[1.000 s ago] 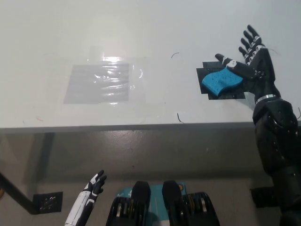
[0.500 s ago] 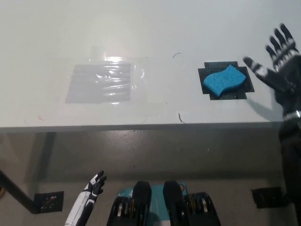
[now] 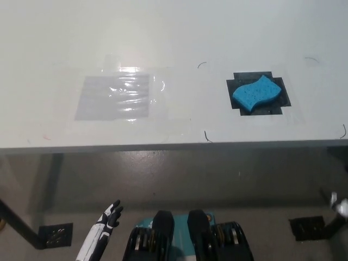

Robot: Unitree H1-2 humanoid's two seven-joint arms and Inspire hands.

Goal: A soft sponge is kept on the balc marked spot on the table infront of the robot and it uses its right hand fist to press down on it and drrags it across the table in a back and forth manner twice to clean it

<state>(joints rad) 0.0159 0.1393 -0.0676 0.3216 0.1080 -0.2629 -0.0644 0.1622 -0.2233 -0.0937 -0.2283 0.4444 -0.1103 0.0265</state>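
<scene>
While the blue sponge point(image 3: 256, 93) lies flat on the black marked spot point(image 3: 283, 98), no robot hand touches it. It has a wavy shape, and it sits inside the black patch so that dark edges show around it. The spot is on the right side of the white surface point(image 3: 174, 38), not far from the front edge.

The right robot hand point(image 3: 340, 205) is far from the sponge. Only a small pale bit of it shows at the right edge of the head view, low down, below the front edge of the surface. So little of it shows that I cannot tell if it is spread or closed. The sponge is up on the surface, up and to the left of that bit of hand, and they are well apart.

The left robot hand point(image 3: 109, 215) is white with dark fingertips. It rests at the lower left, also below the front edge of the surface. Its fingers are spread a little and it holds nothing. The sponge is far from it too, up and off to the right.

A shiny clear sheet point(image 3: 122, 97) is stuck flat on the left part of the surface, well apart from the sponge.
</scene>
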